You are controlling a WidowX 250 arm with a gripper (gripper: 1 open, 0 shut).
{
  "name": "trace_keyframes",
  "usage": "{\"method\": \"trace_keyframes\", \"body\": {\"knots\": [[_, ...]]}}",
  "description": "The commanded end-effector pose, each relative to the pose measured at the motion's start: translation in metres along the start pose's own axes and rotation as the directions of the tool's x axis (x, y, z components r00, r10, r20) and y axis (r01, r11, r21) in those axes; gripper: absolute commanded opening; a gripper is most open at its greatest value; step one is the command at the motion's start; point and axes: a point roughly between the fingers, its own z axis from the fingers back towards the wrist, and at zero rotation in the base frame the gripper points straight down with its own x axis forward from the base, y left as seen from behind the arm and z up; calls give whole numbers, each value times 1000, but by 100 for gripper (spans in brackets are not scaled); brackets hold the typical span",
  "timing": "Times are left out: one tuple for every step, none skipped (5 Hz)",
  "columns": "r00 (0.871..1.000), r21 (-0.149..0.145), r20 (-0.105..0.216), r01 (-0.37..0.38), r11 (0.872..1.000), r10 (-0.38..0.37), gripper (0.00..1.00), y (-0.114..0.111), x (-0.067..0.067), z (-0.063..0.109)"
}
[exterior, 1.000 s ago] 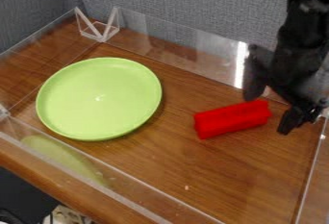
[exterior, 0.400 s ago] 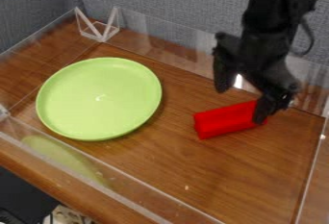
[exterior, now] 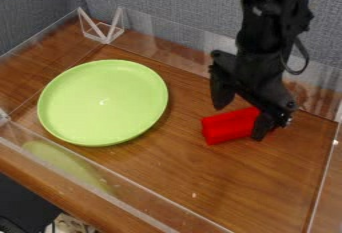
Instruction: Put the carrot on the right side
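the carrot lies near the worktop's right edge; rigid, probably light; grasp mid-length. gripper hangs above it, fingers spread wide, holding nothing.

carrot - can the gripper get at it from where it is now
Probably yes. The open gripper hangs right over the red carrot, fingers on either side of its right end, nothing between them. The green plate lies well off to the left, and the clear wall behind stays apart.

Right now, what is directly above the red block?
The open gripper hangs over the red block, hiding its right end. Whether a finger touches it cannot be seen. The green plate lies apart, bare.
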Motion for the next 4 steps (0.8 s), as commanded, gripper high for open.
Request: {"method": "trace_keyframes", "body": {"knots": [[996,-1,81,32,999,-32,100,4,9,22],[994,-2,94,57,998,-56,100,9,11,26],[985,-13,110,132,991,-129,100,10,19,24],[972,-20,119,204,979,-201,100,10,26,21]]}}
